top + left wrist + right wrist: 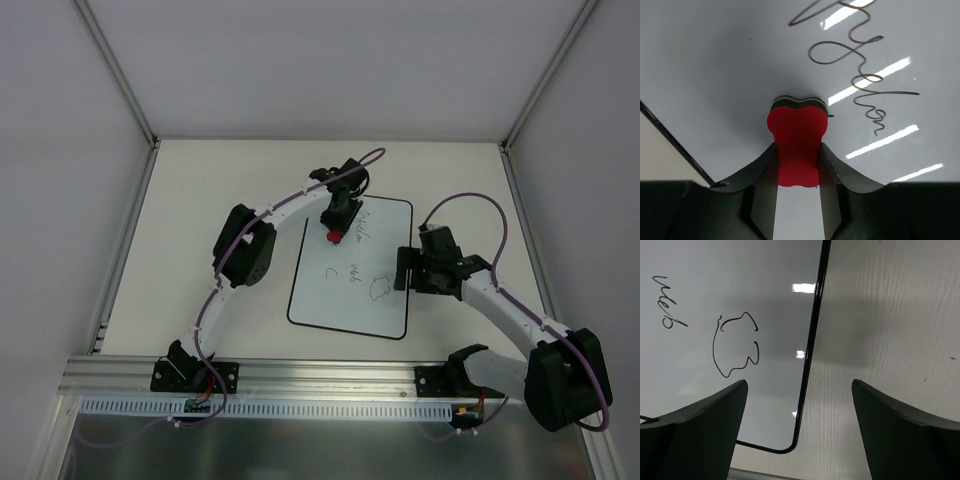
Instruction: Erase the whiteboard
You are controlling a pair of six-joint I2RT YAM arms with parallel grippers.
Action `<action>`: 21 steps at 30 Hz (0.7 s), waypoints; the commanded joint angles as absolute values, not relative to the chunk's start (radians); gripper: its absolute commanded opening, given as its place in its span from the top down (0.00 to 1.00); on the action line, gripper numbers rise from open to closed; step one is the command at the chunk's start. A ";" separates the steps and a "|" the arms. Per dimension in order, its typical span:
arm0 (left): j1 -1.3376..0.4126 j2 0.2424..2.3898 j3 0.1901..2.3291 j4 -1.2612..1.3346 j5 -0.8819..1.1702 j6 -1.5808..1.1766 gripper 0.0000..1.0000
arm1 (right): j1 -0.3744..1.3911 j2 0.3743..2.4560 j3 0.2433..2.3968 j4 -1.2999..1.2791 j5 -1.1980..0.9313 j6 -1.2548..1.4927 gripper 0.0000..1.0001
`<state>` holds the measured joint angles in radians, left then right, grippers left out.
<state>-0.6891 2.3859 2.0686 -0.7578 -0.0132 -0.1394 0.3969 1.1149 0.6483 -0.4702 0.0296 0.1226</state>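
The whiteboard [340,300] lies flat on the table with dark handwriting across it. My left gripper [336,228] is over its far left part, shut on a red bone-shaped eraser [334,237]. The left wrist view has the eraser [797,132] pinched between the fingers, its felt end against the whiteboard [715,60], with cursive writing [860,75] to its right. My right gripper [404,268] hangs open at the board's right edge. In the right wrist view it [799,385] straddles the black border [812,340] near a rounded corner, holding nothing, beside a scribble [735,347].
The board rests on a beige table [200,200] enclosed by white walls. An aluminium rail [330,372] runs along the near edge where both arm bases are bolted. Bare table [890,315] lies right of the board.
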 commanded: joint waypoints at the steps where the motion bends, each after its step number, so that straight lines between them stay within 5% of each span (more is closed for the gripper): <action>1: -0.761 2.428 2.013 -0.799 0.017 -0.173 1.00 | 0.393 1.140 0.617 -0.382 0.080 0.212 0.11; 8: -0.813 2.361 1.922 -0.798 -0.006 -0.273 1.00 | 0.384 1.078 0.537 -0.319 0.094 0.267 0.17; 16: -0.628 2.272 1.816 -0.811 -0.089 -0.324 1.00 | 0.371 0.991 0.502 -0.322 0.080 0.253 0.17; 21: -0.618 2.266 1.812 -0.818 -0.086 -0.296 1.00 | 0.371 1.058 0.480 -0.252 0.072 0.284 0.35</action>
